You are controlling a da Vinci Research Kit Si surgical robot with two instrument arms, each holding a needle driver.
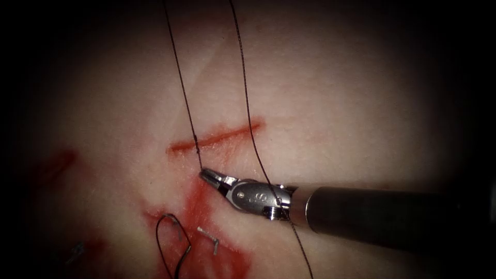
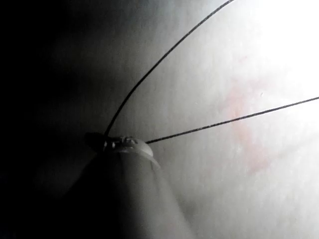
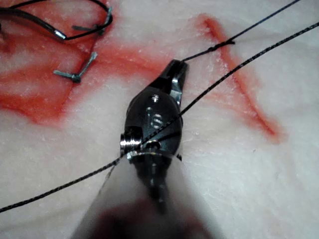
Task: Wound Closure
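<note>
**A:** Two strands of thread (image 1: 182, 88) in the endoscope view, am I right?

**B:** Two. One runs down to a small knot (image 1: 197, 144) on the cut (image 1: 217, 136) and ends just below it, in the right claw (image 1: 207, 175). The other crosses the cut's right end and passes over that tool's wrist.

**A:** And the claw?

**B:** Pressed together, pinching the thread end just below the cut. This cut is a thin red line with its lips nearly together. Red fluid (image 1: 199, 204) spreads below it on the pale tissue (image 1: 330, 93), which fades into darkness at its margins.

**A:** Anything else there?

**B:** One dark loop (image 1: 189, 247) lies on the stained patch, below the cut's left end, with one short grey cut end (image 1: 209, 238) beside it.

**A:** The left wrist view?

**B:** One tool, the left claw (image 2: 122, 144), with two strands meeting at its tip over pale tissue. How it holds them I cannot tell.

**A:** The right wrist view?

**B:** One needle (image 3: 35, 22), grey and curved, lying loose on red-stained tissue, well away from the cut, held by neither tool and not in the tissue. The right claw is closed on the thread just short of the knot. The second strand lies across the tool's wrist.
</note>
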